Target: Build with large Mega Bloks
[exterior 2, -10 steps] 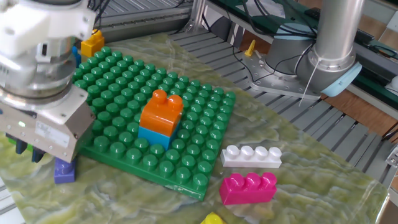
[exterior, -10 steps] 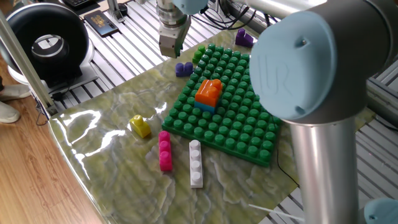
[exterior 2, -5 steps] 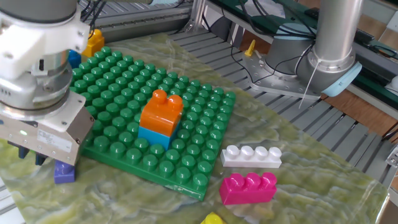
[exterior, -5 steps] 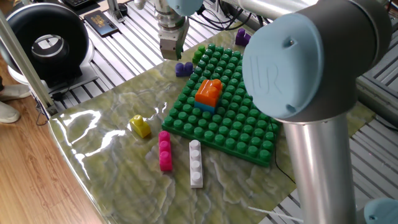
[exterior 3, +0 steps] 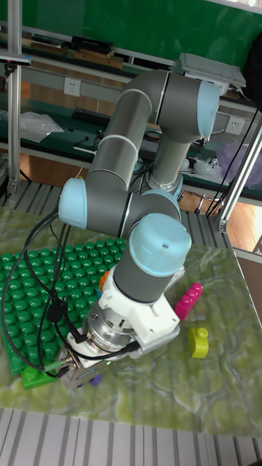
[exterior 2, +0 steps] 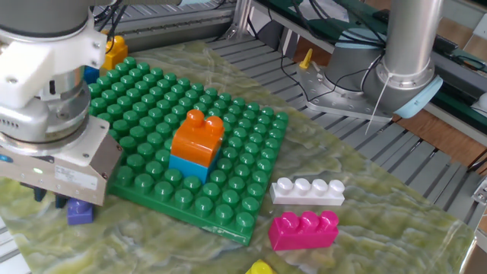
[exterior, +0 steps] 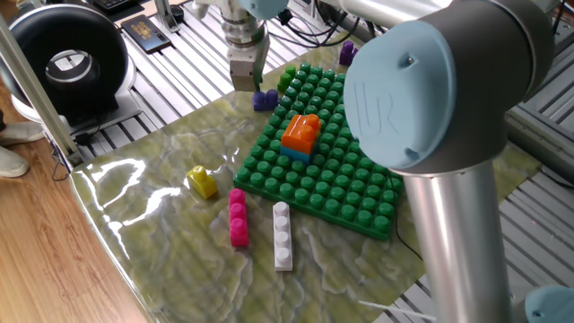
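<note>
One small purple plastic brick [exterior: 265, 99] is the object of the step in hand: the gripper [exterior: 244, 79] is poised just above it, at the baseplate's corner. In one fixed view the brick lies at about 4 o'clock from the jaws; in the other fixed view it [exterior 2: 80, 212] peeks out beneath the gripper body [exterior 2: 65, 171]. Whether the jaws are apart or together cannot be told, since the fingertips are partly hidden by the gripper housing. No contact with the brick can be confirmed.

The step is judged to be the approach for a pick. The next move calls for the jaws to be centred over the brick, lowered astride it and closed on its flat sides, clear of the baseplate edge just beside it.

Outward from there, the large green studded baseplate [exterior: 359, 193] is seen on the marbled green bench [exterior: 161, 233], with an orange brick [exterior: 300, 133] stacked on a light blue brick [exterior 2: 190, 165] near its middle. At about 7 o'clock from the plate lie a yellow brick [exterior: 203, 181], a long pink brick [exterior: 238, 218] and a long white brick [exterior: 282, 235], all loose. A second purple brick [exterior: 348, 52] rests beyond the plate at 12 o'clock.
</note>
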